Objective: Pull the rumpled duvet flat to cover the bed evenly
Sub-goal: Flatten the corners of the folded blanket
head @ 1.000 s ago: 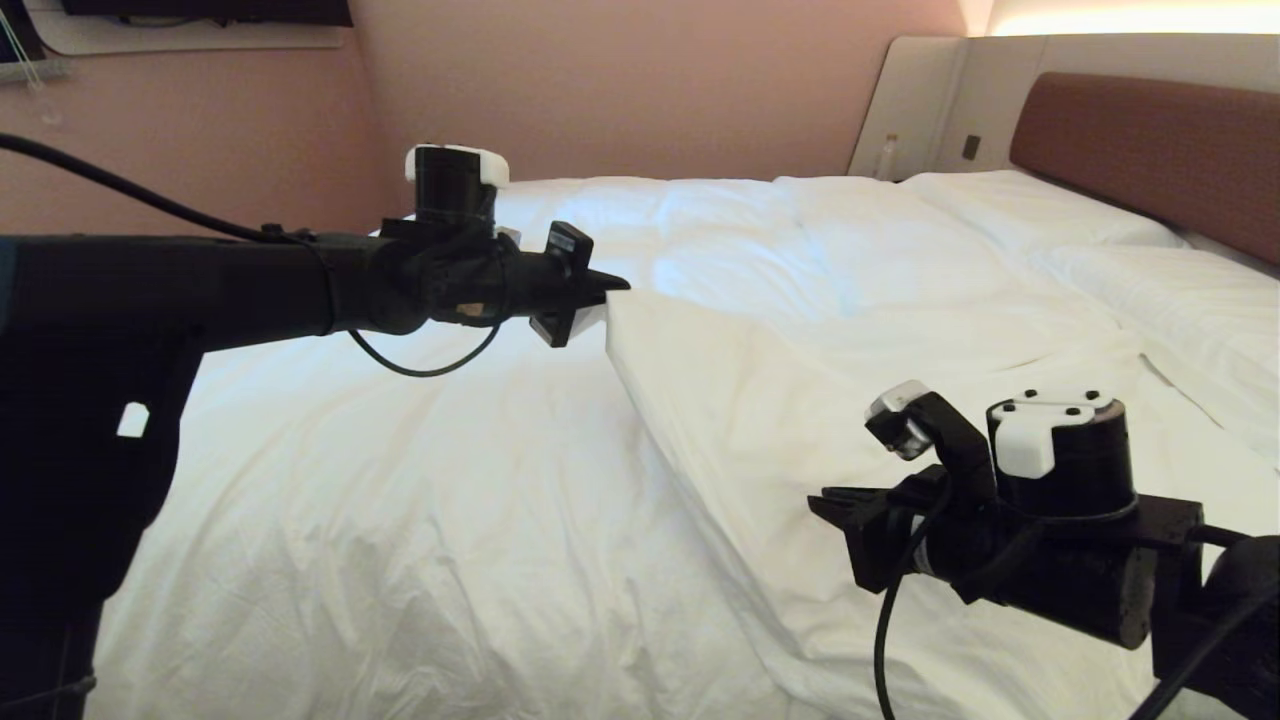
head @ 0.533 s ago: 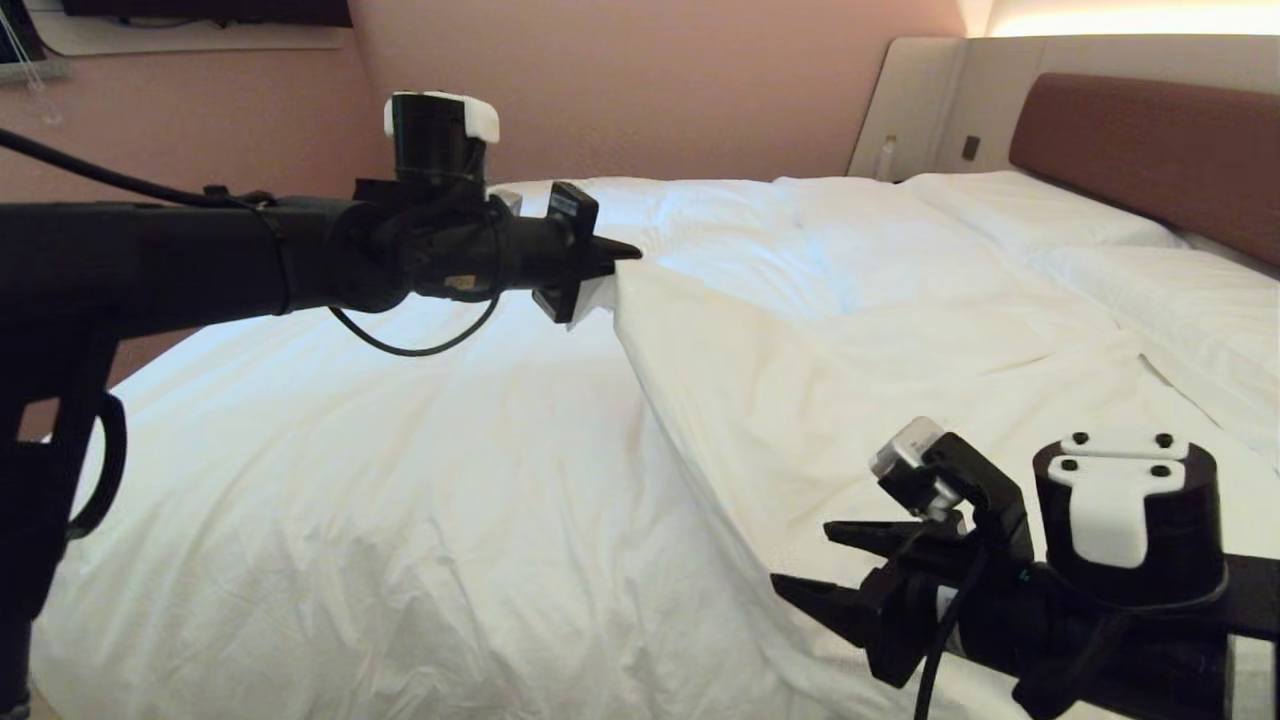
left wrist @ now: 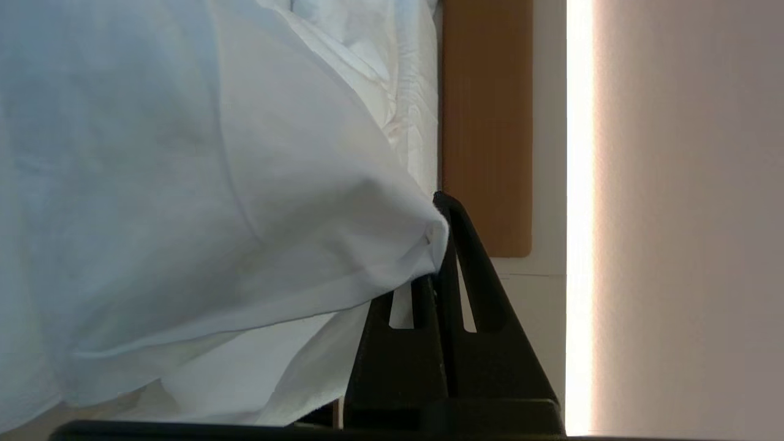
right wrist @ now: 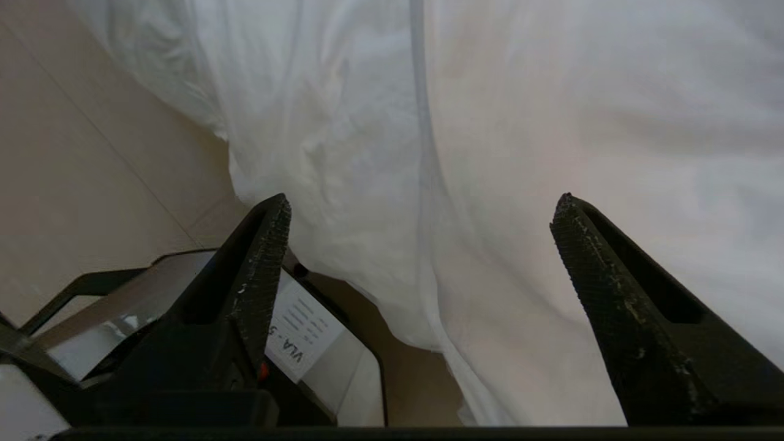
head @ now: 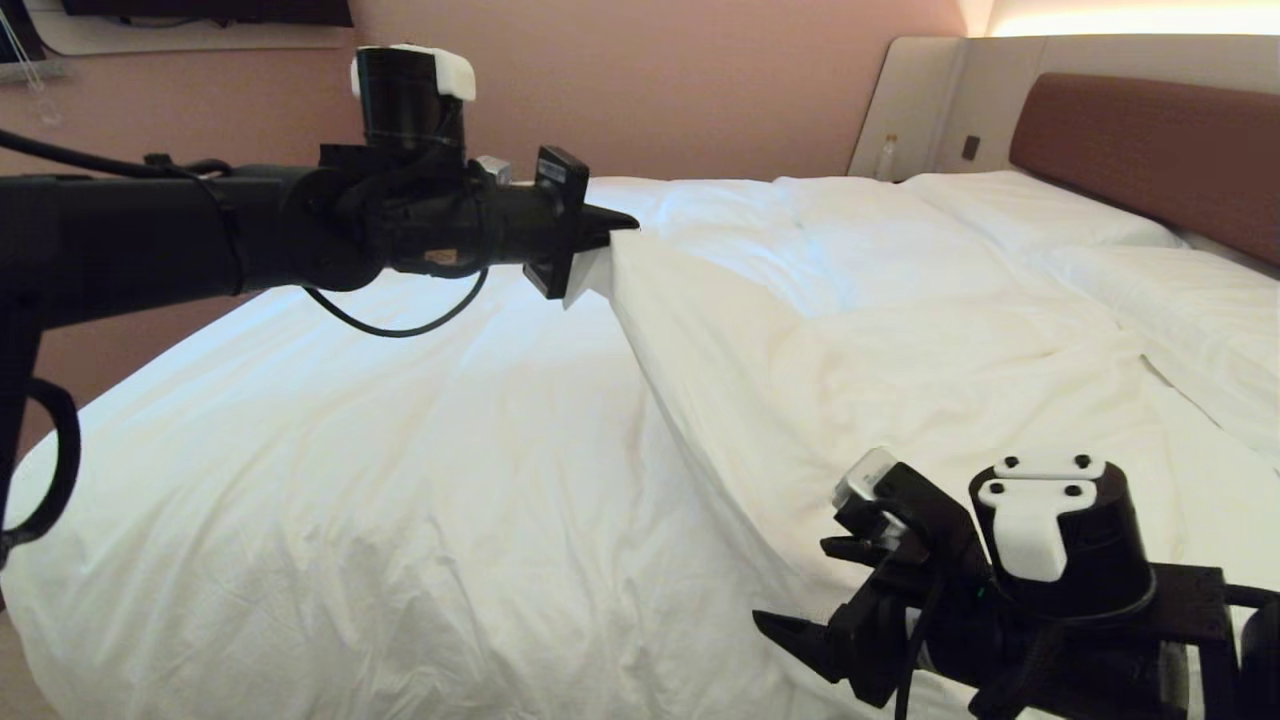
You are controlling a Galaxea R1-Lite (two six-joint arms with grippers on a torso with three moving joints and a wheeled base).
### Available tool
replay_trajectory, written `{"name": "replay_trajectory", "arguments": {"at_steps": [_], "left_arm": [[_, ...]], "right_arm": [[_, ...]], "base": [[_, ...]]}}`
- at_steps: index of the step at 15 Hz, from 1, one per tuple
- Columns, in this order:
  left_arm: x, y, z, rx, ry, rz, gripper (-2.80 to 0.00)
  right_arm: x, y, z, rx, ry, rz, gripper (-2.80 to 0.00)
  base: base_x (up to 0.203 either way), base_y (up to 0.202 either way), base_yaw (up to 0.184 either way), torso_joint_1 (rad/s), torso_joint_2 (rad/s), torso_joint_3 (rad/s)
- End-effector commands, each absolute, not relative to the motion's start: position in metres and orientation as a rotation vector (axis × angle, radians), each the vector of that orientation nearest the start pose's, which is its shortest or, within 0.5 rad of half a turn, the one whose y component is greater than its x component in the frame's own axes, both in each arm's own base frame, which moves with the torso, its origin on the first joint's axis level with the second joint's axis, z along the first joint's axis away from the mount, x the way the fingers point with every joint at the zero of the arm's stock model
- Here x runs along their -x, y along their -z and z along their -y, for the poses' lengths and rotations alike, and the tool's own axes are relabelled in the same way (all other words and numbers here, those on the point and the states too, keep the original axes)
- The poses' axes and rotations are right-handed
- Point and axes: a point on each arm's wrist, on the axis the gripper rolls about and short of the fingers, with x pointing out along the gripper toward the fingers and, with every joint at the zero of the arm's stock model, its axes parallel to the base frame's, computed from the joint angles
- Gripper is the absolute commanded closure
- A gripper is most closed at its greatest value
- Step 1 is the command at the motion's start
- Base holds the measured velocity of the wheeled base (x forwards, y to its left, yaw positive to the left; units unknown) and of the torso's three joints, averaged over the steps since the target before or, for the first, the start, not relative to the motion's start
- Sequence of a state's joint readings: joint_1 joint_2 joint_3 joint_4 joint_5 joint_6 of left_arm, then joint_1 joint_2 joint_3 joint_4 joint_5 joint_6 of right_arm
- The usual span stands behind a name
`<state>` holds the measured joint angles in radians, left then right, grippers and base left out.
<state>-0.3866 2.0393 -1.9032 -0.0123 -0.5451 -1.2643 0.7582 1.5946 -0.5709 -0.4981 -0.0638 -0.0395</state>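
On the left, left gripper [head: 610, 222] clamped on the duvet [head: 880, 330] fold's corner, raised higher above the bed [head: 1140, 140]. Lower right, right gripper [head: 815, 595] sprang open, empty, sunk to the near edge; regrip likely next.

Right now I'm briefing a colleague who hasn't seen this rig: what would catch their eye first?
The left gripper, high over the middle of the bed, is shut on a lifted corner of the white duvet. Near the bed's close edge the right gripper hangs wide open over the duvet, holding nothing.
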Motion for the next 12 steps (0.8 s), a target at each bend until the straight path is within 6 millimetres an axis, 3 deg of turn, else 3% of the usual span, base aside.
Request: {"name": "replay_trajectory", "arguments": {"at_steps": [1, 6, 12], "left_arm": [[-0.375, -0.317, 0.165, 1.178, 0.747, -0.683, 0.00], [-0.356, -0.336, 0.166, 1.175, 0.796, -0.662, 0.00], [-0.344, -0.344, 0.163, 1.174, 0.815, -0.669, 0.00]], "right_arm": [[-0.188, -0.127, -0.180, 0.266, -0.697, -0.496, -2.80], [-0.198, -0.115, -0.198, 0.288, -0.672, -0.493, -2.80], [-0.204, -0.115, -0.203, 0.326, -0.541, -0.445, -2.80]], "base": [[0.000, 0.000, 0.000, 0.000, 0.00, 0.000], [0.000, 0.000, 0.000, 0.000, 0.00, 0.000], [0.000, 0.000, 0.000, 0.000, 0.00, 0.000]]}}
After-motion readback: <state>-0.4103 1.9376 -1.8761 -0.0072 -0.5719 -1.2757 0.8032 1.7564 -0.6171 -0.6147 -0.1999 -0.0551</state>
